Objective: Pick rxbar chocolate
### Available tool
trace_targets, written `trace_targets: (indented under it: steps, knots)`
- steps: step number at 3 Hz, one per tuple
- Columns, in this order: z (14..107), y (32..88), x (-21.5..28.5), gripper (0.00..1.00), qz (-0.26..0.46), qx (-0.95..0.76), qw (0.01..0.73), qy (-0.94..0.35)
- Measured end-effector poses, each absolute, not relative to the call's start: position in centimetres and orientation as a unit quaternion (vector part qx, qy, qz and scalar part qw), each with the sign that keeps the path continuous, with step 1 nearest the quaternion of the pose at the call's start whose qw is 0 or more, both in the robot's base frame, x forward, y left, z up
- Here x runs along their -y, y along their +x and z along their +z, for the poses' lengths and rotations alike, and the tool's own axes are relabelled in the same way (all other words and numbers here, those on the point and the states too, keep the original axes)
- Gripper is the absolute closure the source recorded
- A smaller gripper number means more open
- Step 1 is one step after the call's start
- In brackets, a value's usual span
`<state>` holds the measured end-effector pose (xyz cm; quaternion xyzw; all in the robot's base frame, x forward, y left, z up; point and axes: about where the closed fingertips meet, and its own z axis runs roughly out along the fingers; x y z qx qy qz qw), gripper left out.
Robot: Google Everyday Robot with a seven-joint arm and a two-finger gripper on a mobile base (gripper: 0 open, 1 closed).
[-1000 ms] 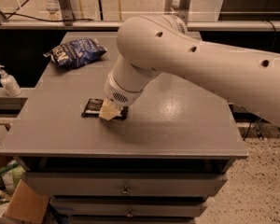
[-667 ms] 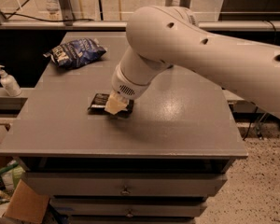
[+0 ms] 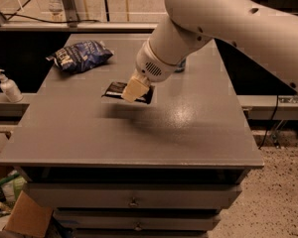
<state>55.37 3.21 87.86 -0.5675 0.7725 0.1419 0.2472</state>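
The rxbar chocolate [image 3: 115, 89] is a flat black wrapper with white text. It hangs a little above the grey table [image 3: 188, 128], with its shadow on the top below it. My gripper [image 3: 130, 94] is shut on the bar's middle, and a cream finger [image 3: 132, 88] covers part of it. The white arm reaches in from the upper right.
A crinkled dark blue chip bag [image 3: 80, 55] lies at the table's back left. A blue drink can [image 3: 182, 66] is mostly hidden behind the arm. A white pump bottle [image 3: 9, 86] stands on a ledge to the left. Drawers sit below the table's front edge.
The gripper has risen and moved right with the bar in it. The bar has left the table surface. The chip bag has not moved.
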Motion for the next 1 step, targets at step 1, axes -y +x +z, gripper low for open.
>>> trace_targets:
  steps: [1]
  knots:
    - [87.86,55.36,-3.22,1.00,0.142,-0.772,0.247,-0.568]
